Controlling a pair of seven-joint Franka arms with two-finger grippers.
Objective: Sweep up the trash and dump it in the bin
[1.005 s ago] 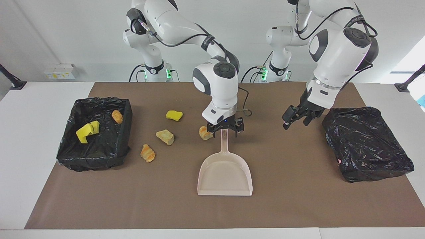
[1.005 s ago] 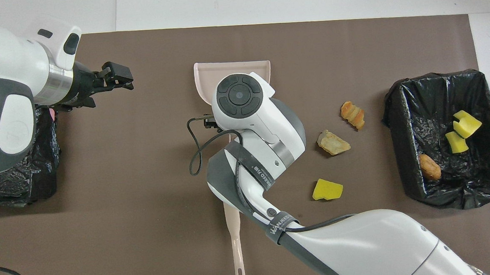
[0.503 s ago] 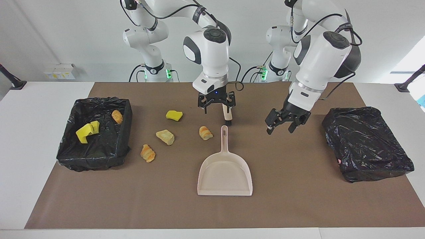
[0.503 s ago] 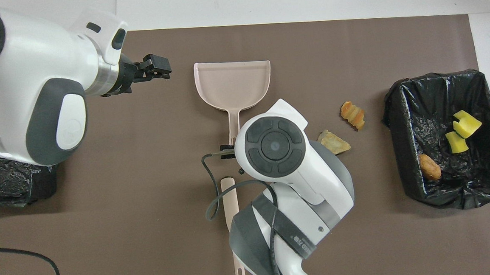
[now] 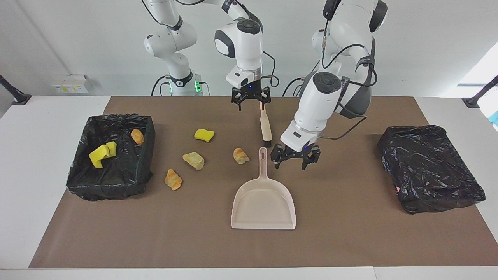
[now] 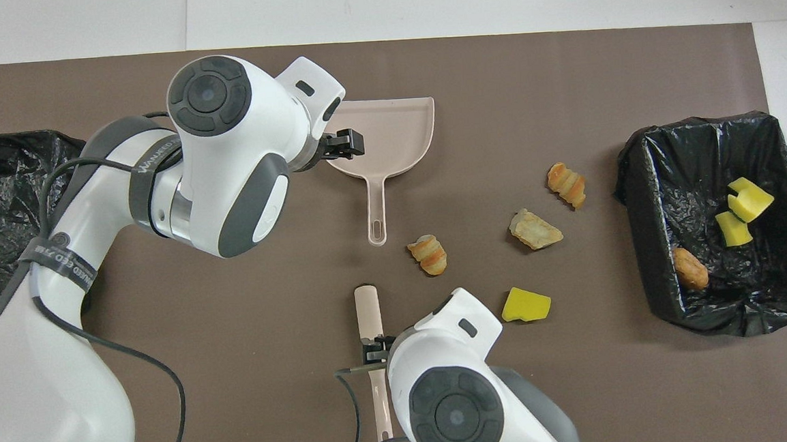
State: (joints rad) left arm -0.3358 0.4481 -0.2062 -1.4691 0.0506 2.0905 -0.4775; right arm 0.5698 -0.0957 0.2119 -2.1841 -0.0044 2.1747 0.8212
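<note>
Since the last frame I saw both arms reposition: the right gripper (image 5: 251, 100) retreated toward the robots' edge of the brown mat (image 5: 350, 233) and hung, jaws spread and empty, over the brush (image 5: 265, 128) handle; the left gripper (image 5: 295, 158), also spread and empty, came in high near the dustpan (image 5: 263, 202) handle. Four trash (image 5: 193, 160) scraps lay on the mat toward the right arm's end, three in the open bin (image 5: 146, 155). I judged sweeping not yet started; tool pickup comes next.
</note>
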